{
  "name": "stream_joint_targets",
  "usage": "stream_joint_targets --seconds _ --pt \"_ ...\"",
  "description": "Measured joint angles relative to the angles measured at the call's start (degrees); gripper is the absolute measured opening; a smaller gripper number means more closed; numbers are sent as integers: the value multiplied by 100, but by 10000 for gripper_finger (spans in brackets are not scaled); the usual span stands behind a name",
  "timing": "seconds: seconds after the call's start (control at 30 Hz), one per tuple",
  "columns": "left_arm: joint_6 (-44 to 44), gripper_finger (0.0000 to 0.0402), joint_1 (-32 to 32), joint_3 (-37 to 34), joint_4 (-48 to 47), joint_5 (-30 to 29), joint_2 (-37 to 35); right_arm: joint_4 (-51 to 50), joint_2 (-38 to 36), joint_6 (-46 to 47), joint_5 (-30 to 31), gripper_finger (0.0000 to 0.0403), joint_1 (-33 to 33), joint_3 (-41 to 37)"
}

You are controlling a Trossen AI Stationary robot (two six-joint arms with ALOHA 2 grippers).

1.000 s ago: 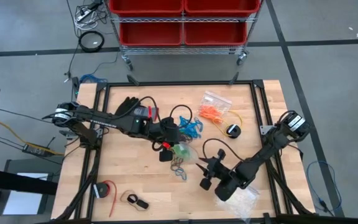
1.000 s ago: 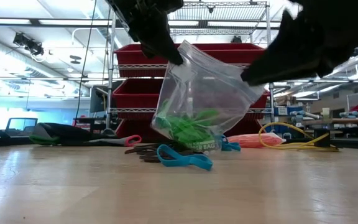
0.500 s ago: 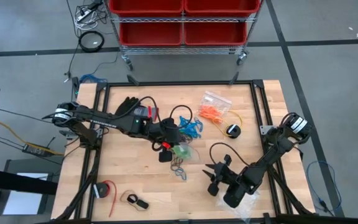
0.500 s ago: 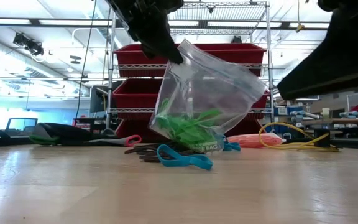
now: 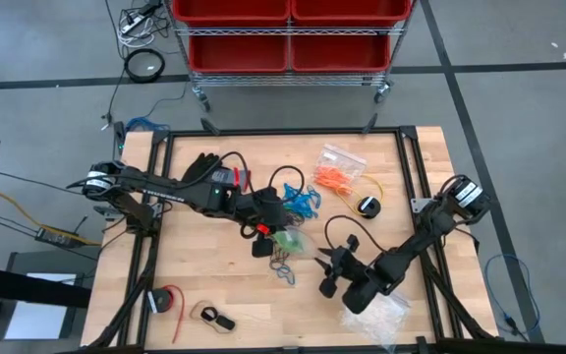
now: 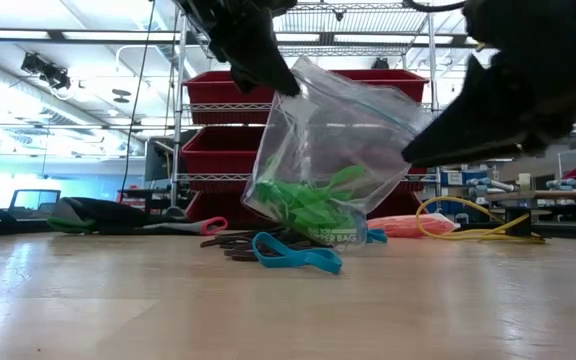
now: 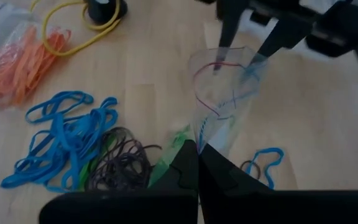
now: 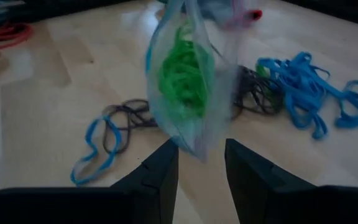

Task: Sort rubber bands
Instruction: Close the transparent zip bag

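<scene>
Mid-table, by the left gripper (image 5: 275,227): clenched on the top edge of a clear bag (image 6: 330,160), which hangs below it.
Right gripper (image 8: 194,163): fingers apart, empty, just beside the bag's mouth.
Done: green bands (image 8: 182,73) bagged; orange bands (image 5: 334,178) in their own bag, well beyond.
Left: blue bands (image 7: 67,134) and black bands (image 7: 120,165) loose, just beside the left gripper.
Progress: roughly halfway, I'd judge.

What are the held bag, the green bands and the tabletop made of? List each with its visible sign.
Bag: thin clear plastic, glossy; the red bins show through it.
Green bands: seemingly rubber, matte; limp tangled loops.
Tabletop: likely wood, pale smooth finish; plank seams and grain.
</scene>
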Motion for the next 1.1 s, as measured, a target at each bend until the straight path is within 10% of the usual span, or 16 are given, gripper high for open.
stream_joint_targets --seconds 0.8,1.1 --pt "126 1 -3 0 -820 -47 0 515 0 -782 86 1 -148 -59" --pt "117 40 -14 0 -926 1079 0 485 0 -1090 -752 0 -270 4"
